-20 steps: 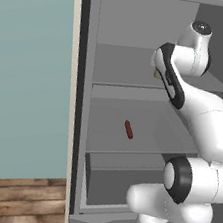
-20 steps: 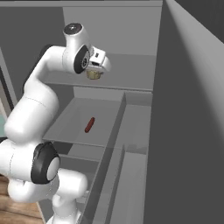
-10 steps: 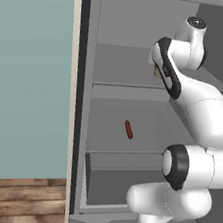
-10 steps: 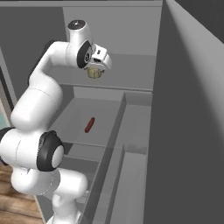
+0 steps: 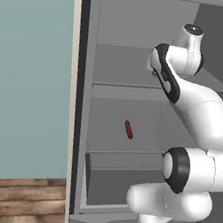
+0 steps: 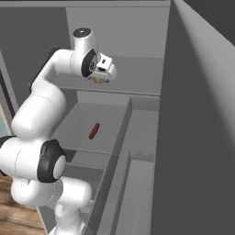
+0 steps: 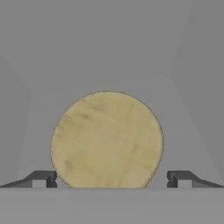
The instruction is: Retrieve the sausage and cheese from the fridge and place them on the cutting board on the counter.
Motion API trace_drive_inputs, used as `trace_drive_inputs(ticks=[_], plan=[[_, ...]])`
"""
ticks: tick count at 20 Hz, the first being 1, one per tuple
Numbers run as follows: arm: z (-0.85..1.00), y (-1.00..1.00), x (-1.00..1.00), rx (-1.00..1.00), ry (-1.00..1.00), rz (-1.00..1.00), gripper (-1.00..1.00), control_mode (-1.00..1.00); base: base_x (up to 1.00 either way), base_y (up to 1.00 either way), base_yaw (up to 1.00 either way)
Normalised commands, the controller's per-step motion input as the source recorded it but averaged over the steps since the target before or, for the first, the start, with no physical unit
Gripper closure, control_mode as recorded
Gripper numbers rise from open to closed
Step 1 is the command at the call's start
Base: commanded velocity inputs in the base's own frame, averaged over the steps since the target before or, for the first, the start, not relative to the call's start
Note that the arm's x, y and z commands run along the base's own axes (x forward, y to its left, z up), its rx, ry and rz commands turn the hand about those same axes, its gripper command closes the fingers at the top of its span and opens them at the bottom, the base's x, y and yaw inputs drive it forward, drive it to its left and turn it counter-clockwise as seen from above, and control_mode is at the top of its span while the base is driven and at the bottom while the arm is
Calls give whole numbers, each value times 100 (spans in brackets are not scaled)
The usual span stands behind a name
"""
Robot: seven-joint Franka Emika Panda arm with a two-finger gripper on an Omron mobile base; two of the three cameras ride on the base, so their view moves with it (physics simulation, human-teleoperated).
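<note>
In the hand view the cheese (image 7: pixel 107 140), a round pale tan-yellow chunk, sits right in front of my open gripper (image 7: pixel 111 179). One dark fingertip (image 7: pixel 43 178) stands on either side of it with a small gap. From the right base view the gripper (image 6: pixel 101 77) is at the fridge's upper shelf (image 6: pixel 133 75), over the cheese (image 6: pixel 98 81). The sausage (image 5: pixel 129 129) (image 6: pixel 94 131), a short red-brown rod, lies on the middle shelf below. The cutting board and the counter are out of view.
The grey fridge (image 5: pixel 75 128) stands open, and its door (image 6: pixel 202 137) forms a wall along the right. Below the middle shelf a grey drawer (image 5: pixel 118 180) juts out. A teal wall (image 5: pixel 28 71) and wooden floor (image 5: pixel 14 200) lie to the left.
The arm has shifted a little deeper into the upper shelf, toward the cheese. The jaws stayed open and the sausage has not moved.
</note>
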Motion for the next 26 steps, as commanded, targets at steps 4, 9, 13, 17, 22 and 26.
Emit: trace_drive_inputs(ticks=[4, 9, 13, 17, 22, 26], plan=[[-11, 5, 64, 7, 2, 0, -100, -100, 0, 0, 0], [0, 0, 70, 5, 2, 0, 100, -100, 0, 0, 0], [-28, 0, 19, 1, 0, 0, 100, -100, 0, 0, 0], [-58, -13, -56, 0, 3, 0, 100, -100, 0, 0, 0], [-24, -12, -95, 0, -1, 0, 100, -100, 0, 0, 0], [0, -3, -96, 0, -23, 0, 100, -100, 0, 0, 0]])
